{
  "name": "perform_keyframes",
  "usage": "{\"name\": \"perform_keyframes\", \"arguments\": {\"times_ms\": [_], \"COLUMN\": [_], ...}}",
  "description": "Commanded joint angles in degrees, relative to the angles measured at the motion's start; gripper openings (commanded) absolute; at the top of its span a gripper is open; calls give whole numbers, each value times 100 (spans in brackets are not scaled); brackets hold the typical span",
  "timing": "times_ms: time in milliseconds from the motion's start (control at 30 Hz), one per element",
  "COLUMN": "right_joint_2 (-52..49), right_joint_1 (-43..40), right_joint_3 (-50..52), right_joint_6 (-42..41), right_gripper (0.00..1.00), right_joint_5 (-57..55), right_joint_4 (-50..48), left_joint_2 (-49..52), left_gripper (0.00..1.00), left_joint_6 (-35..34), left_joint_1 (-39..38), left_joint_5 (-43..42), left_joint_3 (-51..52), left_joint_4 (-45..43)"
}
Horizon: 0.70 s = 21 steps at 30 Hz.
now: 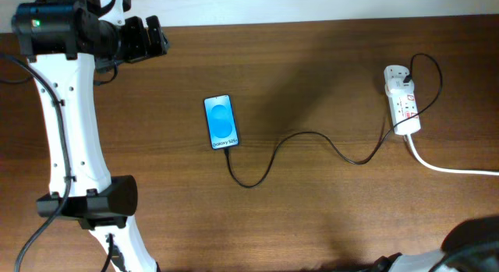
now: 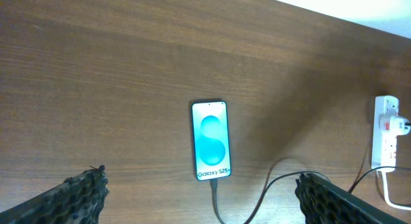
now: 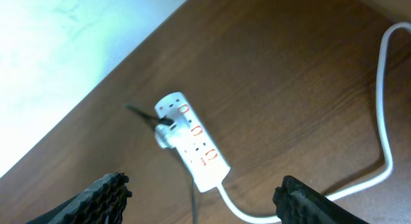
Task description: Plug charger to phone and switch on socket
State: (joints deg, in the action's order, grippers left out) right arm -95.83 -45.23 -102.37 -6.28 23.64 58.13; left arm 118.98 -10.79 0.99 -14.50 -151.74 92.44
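The phone (image 1: 221,121) lies flat mid-table, its blue screen lit; it also shows in the left wrist view (image 2: 210,149). The charger (image 1: 312,134), a thin black cable, meets the phone's bottom edge (image 2: 215,193) and loops right to a black plug (image 3: 166,123) in the socket. The socket (image 1: 403,100) is a white strip with red markings at the far right, also seen in the right wrist view (image 3: 192,144). My left gripper (image 2: 201,185) is open and empty, high at the back left (image 1: 154,38), well away from the phone. My right gripper (image 3: 202,187) is open and empty tilted toward the socket.
A thick white cord (image 1: 452,169) runs from the socket off the right edge and shows in the right wrist view (image 3: 385,121). The left arm's white links (image 1: 70,132) stand along the left side. The right arm's dark body (image 1: 472,245) is at the bottom right.
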Motion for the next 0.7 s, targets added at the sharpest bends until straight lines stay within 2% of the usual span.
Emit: {"name": "perform_keyframes", "arguments": {"times_ms": [0, 167, 333, 433, 667], "right_joint_2": [-1023, -2337, -3073, -3239, -3543], "right_joint_1": [-9, 542, 1252, 1414, 1539], "right_joint_3": [-57, -55, -55, 4, 15], "right_joint_6": [-63, 55, 162, 157, 155], "right_gripper": [78, 78, 78, 78, 78], "right_joint_5": [280, 251, -533, -1019, -1019], "right_joint_4": [-308, -1165, -1351, -1360, -1539], "left_joint_2": [-7, -7, -7, -7, -7], "left_gripper": [99, 99, 99, 99, 99], "left_joint_6": [-50, -50, -50, -50, -50], "left_joint_1": [2, 2, 2, 2, 2], "left_joint_5": [42, 42, 42, 42, 42], "left_joint_3": [-28, -28, -28, -28, -28], "left_joint_4": [4, 4, 4, 4, 4]}}
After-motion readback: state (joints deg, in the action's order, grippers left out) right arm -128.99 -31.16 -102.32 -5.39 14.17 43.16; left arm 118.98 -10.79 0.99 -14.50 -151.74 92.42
